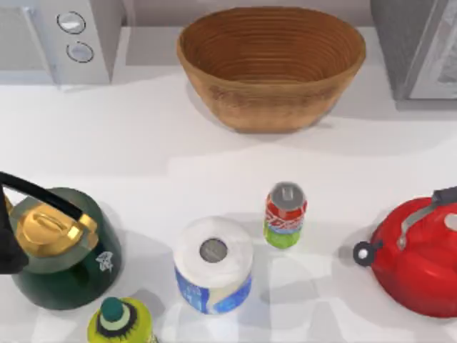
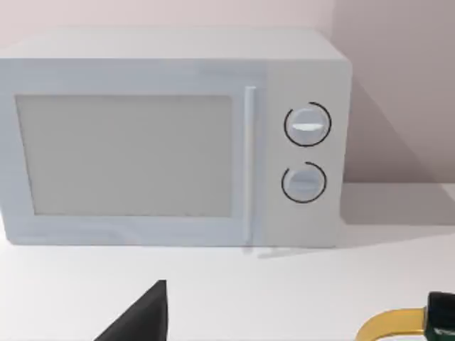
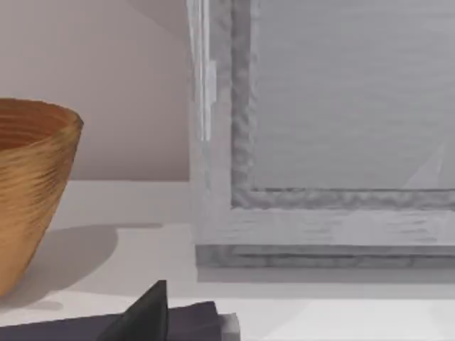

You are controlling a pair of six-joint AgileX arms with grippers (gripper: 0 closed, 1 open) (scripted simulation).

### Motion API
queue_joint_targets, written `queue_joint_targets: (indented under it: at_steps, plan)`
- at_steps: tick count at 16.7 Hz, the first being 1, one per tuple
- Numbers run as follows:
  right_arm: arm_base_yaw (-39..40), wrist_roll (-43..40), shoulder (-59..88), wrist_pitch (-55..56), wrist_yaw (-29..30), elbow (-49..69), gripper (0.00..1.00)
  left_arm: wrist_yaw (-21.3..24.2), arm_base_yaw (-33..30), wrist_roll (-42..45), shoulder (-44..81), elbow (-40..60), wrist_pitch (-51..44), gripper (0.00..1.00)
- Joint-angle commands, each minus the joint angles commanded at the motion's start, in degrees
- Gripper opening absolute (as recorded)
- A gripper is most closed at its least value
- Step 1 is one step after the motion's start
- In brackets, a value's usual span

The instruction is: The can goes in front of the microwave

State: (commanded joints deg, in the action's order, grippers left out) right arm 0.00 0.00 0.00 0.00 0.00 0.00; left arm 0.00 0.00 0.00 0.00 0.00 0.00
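Meanwhile, the can (image 1: pixel 285 215) stood upright on the white surface (image 1: pixel 143 136), in the near middle of the top view, red above, green below, with its silver lid facing up. Just beside it, on its left and slightly nearer, stood the white-and-blue paper roll (image 1: pixel 213 264), close to it but apart. The yellow-green bottle (image 1: pixel 120 323) with its teal cap sat at the near edge, left of the roll. A dark green kettle (image 1: pixel 61 246) with a gold lid occupied the near left, and a red kettle (image 1: pixel 418 256) the near right. At the far middle stood a large woven basket (image 1: pixel 271 64).

The microwave (image 1: pixel 61 39) with two round dials sat in the far left corner, well apart from the can, and the stretch of surface in front of it carried nothing. A second grey appliance (image 1: pixel 414 46) stood in the far right corner.

From the left wrist view, the microwave (image 2: pixel 170 138) faced the camera with its door shut, and a dark part of the left gripper (image 2: pixel 142 316) showed at the frame's edge; a curve of the green kettle's gold handle (image 2: pixel 387 325) appeared beside it. From the right wrist view, the basket (image 3: pixel 32 188) and the grey appliance (image 3: pixel 327 135) were visible beyond a dark part of the right gripper (image 3: pixel 146 312). I cannot tell whether either gripper's fingers were open or closed.
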Motion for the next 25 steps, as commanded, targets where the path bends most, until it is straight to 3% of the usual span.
queue_joint_targets:
  at_steps: [5,10,15,25]
  plan:
    - [0.0,0.0,0.0,0.0,0.0,0.0,1.00,-0.1,-0.9,0.5,2.9,2.9,-1.9,1.00]
    - [0.0,0.0,0.0,0.0,0.0,0.0,1.00,-0.4,-5.6,2.0,17.6,16.7,-11.5,1.00]
    - [0.0,0.0,0.0,0.0,0.0,0.0,1.00,-0.7,-13.5,3.1,40.7,38.8,-26.4,1.00]
    - [0.0,0.0,0.0,0.0,0.0,0.0,1.00,-0.3,-33.3,2.2,94.8,92.6,-60.0,1.00]
